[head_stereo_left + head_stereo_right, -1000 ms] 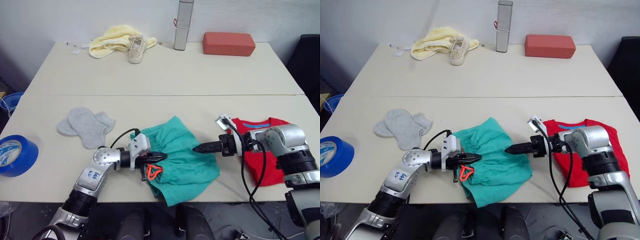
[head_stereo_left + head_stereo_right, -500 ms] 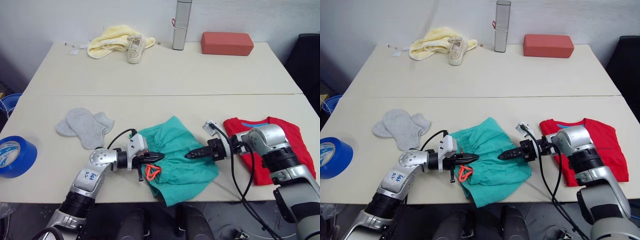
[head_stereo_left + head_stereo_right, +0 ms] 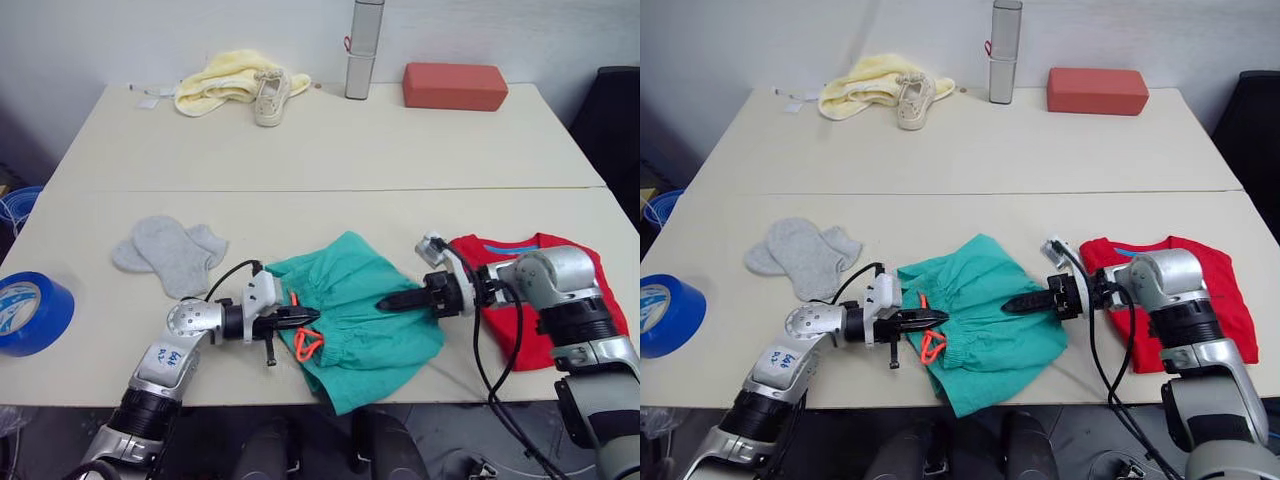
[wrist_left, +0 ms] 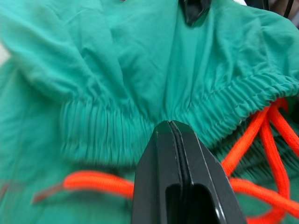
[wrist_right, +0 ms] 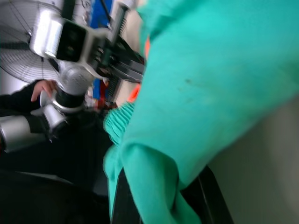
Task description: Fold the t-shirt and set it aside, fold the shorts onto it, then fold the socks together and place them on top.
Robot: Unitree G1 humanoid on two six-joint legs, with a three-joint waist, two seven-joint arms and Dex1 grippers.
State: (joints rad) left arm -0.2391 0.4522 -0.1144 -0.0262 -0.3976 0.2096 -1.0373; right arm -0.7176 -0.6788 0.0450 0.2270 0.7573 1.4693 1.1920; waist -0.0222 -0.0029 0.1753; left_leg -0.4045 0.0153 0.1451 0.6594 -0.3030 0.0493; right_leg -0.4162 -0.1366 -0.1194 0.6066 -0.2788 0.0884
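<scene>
The shorts [image 3: 358,322] are lying crumpled near the front edge of the table [image 3: 330,160], between the two grippers, with the orange drawstring [image 3: 307,343] spilling out at the waistband on the left. The left gripper [image 3: 302,318] is being held low at that waistband; in the left wrist view its fingers [image 4: 180,182] are pressed flat together with no cloth seen between them, the tips just touching the gathered elastic. The right gripper [image 3: 392,301] is being pointed at the right side of the shorts, its tip touching the cloth; in the right wrist view teal fabric is draped across it and whether the fingers are parted or closed on the cloth cannot be told. The t-shirt [image 3: 535,300] is lying folded at the right end of the table, just beside the shorts and partly covered by the right arm. The socks [image 3: 170,251] are lying overlapped to the left, well apart from the shorts. A blue tape roll [image 3: 32,311] is sitting at the left front edge. At the back, a yellow cloth [image 3: 222,80], a beige shoe [image 3: 269,95], a grey cylinder [image 3: 361,48] and a red-brown block [image 3: 455,86] are being left in a row.
</scene>
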